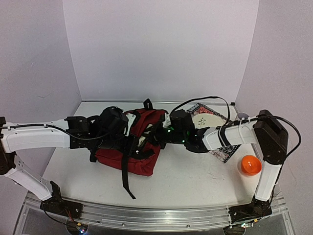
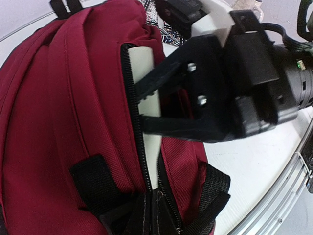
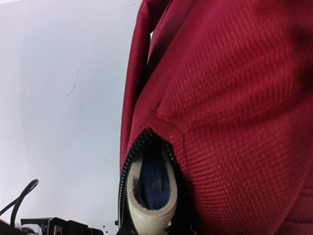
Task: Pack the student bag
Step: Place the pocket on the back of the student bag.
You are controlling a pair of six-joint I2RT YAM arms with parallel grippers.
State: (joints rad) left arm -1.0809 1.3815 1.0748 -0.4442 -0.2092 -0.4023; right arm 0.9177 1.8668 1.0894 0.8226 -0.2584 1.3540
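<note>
The student bag [image 1: 132, 161], a dark red backpack with black straps, lies at the table's middle left. Its zipper is open along the top [image 2: 131, 98]. My left gripper [image 1: 128, 131] is shut on the bag's fabric at the end of the zipper [image 2: 151, 215]. My right gripper [image 1: 157, 136] reaches into the opening from the right. In the left wrist view its black fingers [image 2: 156, 84] straddle a cream flat item [image 2: 149, 63] that sits in the opening. In the right wrist view the cream item [image 3: 149, 213], blue inside, sits in the zipper mouth against the red fabric [image 3: 234, 98].
A patterned cloth [image 1: 222, 152] with a white leaf-print disc [image 1: 205, 121] on it lies under the right arm. An orange bowl [image 1: 250, 165] sits at the right. A black strap [image 1: 126, 181] trails toward the front edge. Walls close in on three sides.
</note>
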